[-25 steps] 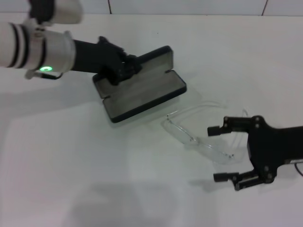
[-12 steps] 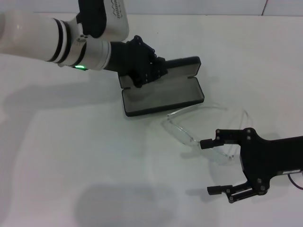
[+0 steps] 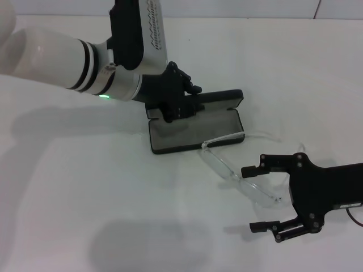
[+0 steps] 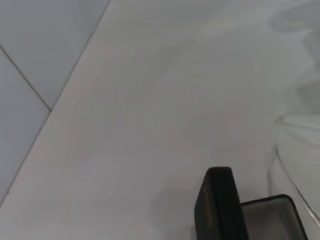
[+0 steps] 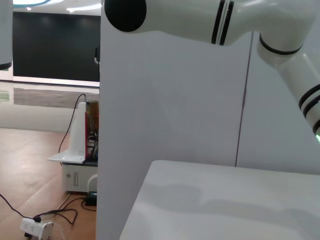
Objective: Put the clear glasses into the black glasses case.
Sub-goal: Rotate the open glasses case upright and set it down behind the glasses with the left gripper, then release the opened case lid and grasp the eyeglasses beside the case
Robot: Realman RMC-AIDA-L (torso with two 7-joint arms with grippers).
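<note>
The black glasses case (image 3: 195, 126) lies open on the white table, grey lining up, its lid (image 3: 222, 97) standing along the far side. My left gripper (image 3: 180, 107) is shut on the case's rear left edge. The clear glasses (image 3: 235, 173) lie just right of and nearer than the case; one thin arm (image 3: 224, 138) touches the case's near rim. My right gripper (image 3: 256, 198) is open around the glasses' right end, one finger (image 3: 253, 170) beside the lens. The left wrist view shows a case corner (image 4: 219, 205) and a clear glasses arm (image 4: 287, 172). The right wrist view shows neither.
The white table (image 3: 85, 198) spreads bare to the left and front. A tiled wall (image 3: 227, 7) runs along its far edge. The right wrist view shows a white panel (image 5: 165, 100), the left arm (image 5: 210, 20) overhead and cables on a floor (image 5: 30, 220).
The left gripper has swung the case to the right and turned it, so its near rim now meets the glasses' arm. The right gripper dropped slightly toward the lens and stays open.
</note>
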